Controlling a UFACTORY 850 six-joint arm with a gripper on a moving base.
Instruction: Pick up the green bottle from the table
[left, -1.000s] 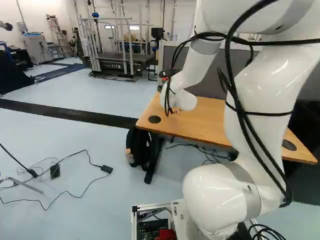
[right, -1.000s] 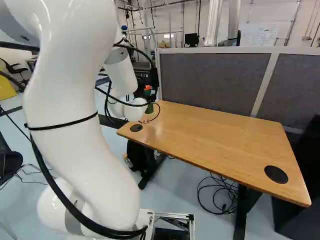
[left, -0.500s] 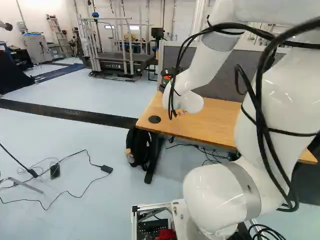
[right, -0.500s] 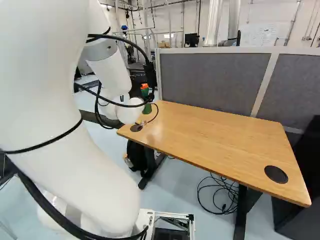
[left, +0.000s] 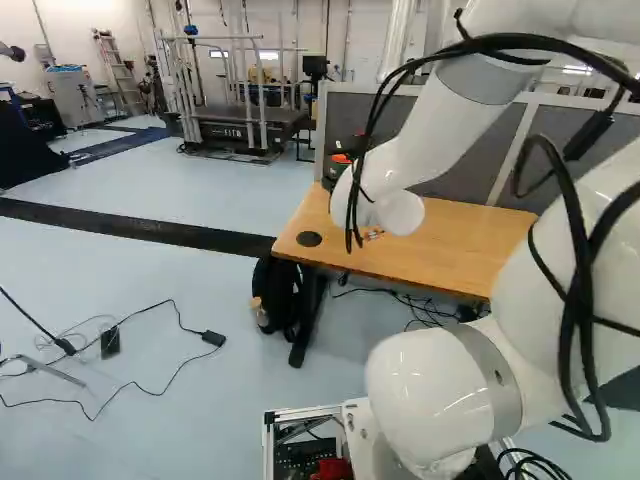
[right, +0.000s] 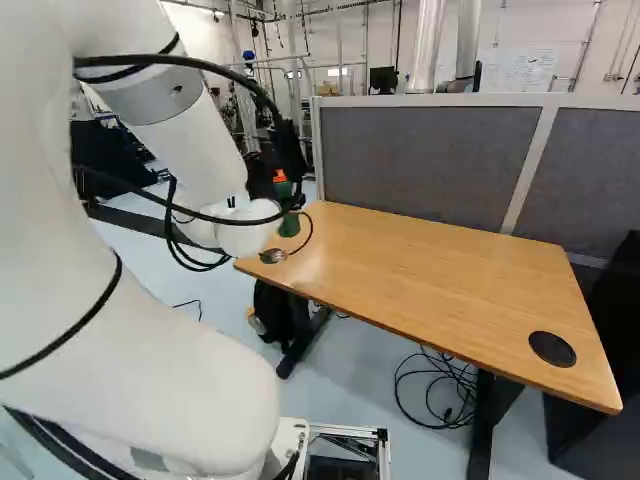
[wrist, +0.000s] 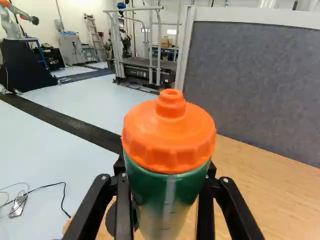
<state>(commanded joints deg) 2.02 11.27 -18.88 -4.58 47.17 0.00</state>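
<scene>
Currently: bottle grasped at the surface's end

Item, one bottle (wrist: 167, 192), green, orange cap (wrist: 170, 130); you find it between the two fingers of your hand (right: 268, 186), gripped from both sides. Place: above the left end of the surface (right: 430, 275) in the right base view, near one grommet (left: 309, 239). Whether its base touches the wood, you cannot tell.

Item, one arm (left: 430, 120), white, reaching out to that end, black cables (left: 372, 130) looped along it. Its wrist partly hides the bottle from you in the left base view.

Item, one partition (right: 430, 160), grey, upright along the far side of the surface.

Item, one bag (right: 280, 315), black, below the surface's left end in the right base view.

Item, one coil (right: 440, 395) of black cable, on the floor.

Item, one treadmill (left: 240, 130), well beyond. Another robot (wrist: 11, 27) stands far off in your wrist view.
</scene>
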